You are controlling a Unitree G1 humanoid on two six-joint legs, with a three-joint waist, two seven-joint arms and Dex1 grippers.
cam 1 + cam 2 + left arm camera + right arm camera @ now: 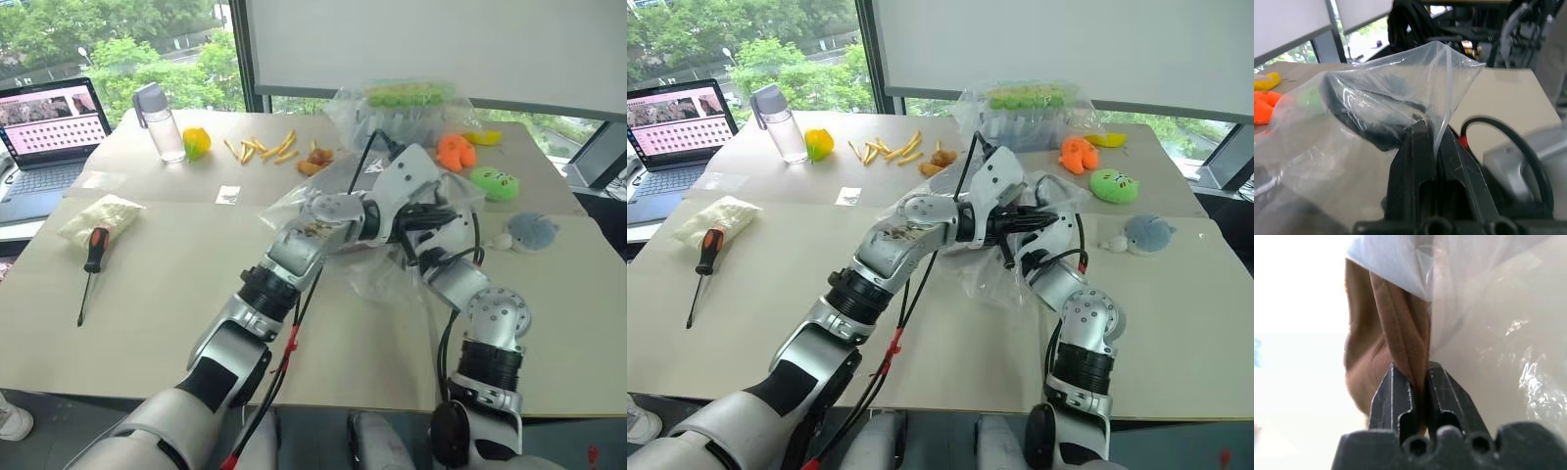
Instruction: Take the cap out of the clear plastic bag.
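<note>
Right gripper [1418, 382] clamps a fold of cap [1386, 333]; left gripper [1436, 147] pinches bag [1400, 83] film, anchoring it so cap can slide free.

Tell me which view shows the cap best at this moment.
The right wrist view: the cap shows as brown folded fabric pinched between the right gripper fingers, beside the clear plastic bag. The left wrist view gives a dark shape behind plastic. In the eye views, arms and crinkled plastic hide it.
</note>
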